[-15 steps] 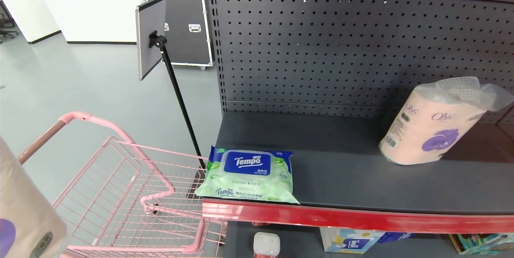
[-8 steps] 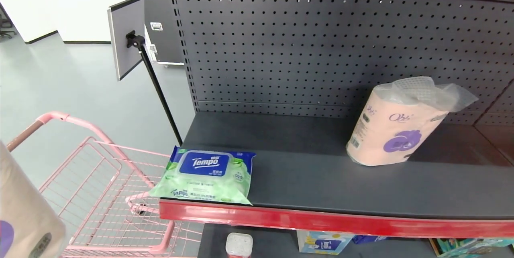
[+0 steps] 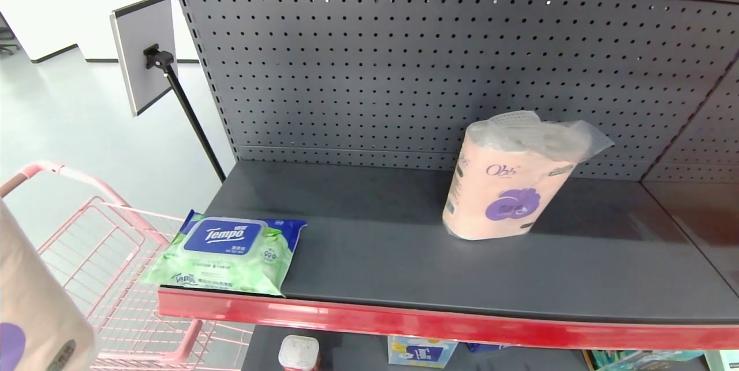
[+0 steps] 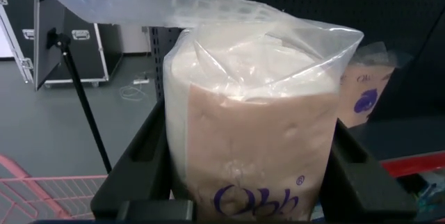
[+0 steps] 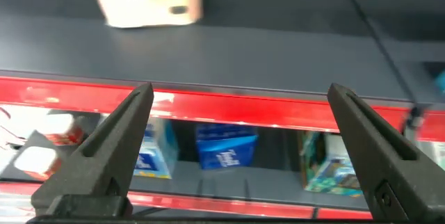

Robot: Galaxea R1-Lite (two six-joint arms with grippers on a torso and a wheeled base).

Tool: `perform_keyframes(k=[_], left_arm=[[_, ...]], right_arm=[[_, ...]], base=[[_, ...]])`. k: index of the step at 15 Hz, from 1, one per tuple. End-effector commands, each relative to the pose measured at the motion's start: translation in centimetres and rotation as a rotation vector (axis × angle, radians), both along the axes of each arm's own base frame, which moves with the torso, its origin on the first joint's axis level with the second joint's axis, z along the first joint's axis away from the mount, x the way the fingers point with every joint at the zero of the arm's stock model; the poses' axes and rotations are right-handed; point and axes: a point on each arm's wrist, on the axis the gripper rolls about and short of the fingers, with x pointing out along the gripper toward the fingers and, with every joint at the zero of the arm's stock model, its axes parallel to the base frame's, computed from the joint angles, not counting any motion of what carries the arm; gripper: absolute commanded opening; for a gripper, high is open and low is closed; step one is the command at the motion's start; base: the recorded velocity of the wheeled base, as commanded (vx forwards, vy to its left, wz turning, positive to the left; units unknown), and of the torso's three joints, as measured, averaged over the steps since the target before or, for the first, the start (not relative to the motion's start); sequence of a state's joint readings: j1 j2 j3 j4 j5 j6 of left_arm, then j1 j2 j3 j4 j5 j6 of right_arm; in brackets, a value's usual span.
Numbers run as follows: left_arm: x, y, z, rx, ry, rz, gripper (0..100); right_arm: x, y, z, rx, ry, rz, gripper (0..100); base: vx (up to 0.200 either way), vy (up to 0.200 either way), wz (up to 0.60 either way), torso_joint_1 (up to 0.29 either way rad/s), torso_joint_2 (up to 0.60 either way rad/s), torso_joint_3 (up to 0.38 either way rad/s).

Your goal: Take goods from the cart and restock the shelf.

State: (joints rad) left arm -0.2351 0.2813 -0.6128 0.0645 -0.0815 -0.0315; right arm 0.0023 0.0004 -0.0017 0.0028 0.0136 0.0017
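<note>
Shelf (image 3: pixel 404 267): wipes (image 3: pixel 225 253), tissue roll (image 3: pixel 508 186) | left gripper (image 4: pixel 250 156) clamps second roll (image 4: pixel 250 106) | right gripper (image 5: pixel 240 95) spread

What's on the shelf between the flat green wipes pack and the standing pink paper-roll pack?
Nothing; the head view shows only bare dark grey shelf board between the green wipes pack and pink paper-roll pack.

Left gripper (image 4: pixel 252 160) is clamped on a pack of toilet rolls (image 4: pixel 243 123), one black finger (image 4: pixel 142 156) pressed against each side, and the pack stands upright between them. Right gripper (image 5: pixel 240 104) has nothing in it: its two dark fingers (image 5: pixel 115 140) are spread wide apart and point forward, roughly level.
</note>
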Motion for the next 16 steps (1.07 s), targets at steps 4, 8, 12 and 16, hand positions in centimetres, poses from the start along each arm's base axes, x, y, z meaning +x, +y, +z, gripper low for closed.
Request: perform_keyframes(k=[4,8,12,16], left_arm=[[0.1,0.0,0.0,0.000,0.003,0.000,0],[0.1,0.0,0.0,0.000,0.005,0.000,0],[-0.1,0.0,-0.7,0.001,0.001,-0.001,0],[-0.4,0.1,-1.0,0.010,-0.011,-0.001,0]], right_arm=[[0.0,0.0,0.0,-0.002,0.000,0.001,100],[0.0,0.0,0.0,-0.002,0.000,0.001,100],[0.0,0.0,0.0,0.004,0.002,-0.007,100],[0.2,0.0,0.1,-0.016,0.026,-0.007,100]], base=[[0.000,-0.200,0.00,0.002,0.00,0.004],[0.000,-0.150,0.00,0.002,0.00,0.001],[0.000,0.000,0.00,0.000,0.00,0.000],[0.000,0.000,0.00,0.000,0.00,0.000]])
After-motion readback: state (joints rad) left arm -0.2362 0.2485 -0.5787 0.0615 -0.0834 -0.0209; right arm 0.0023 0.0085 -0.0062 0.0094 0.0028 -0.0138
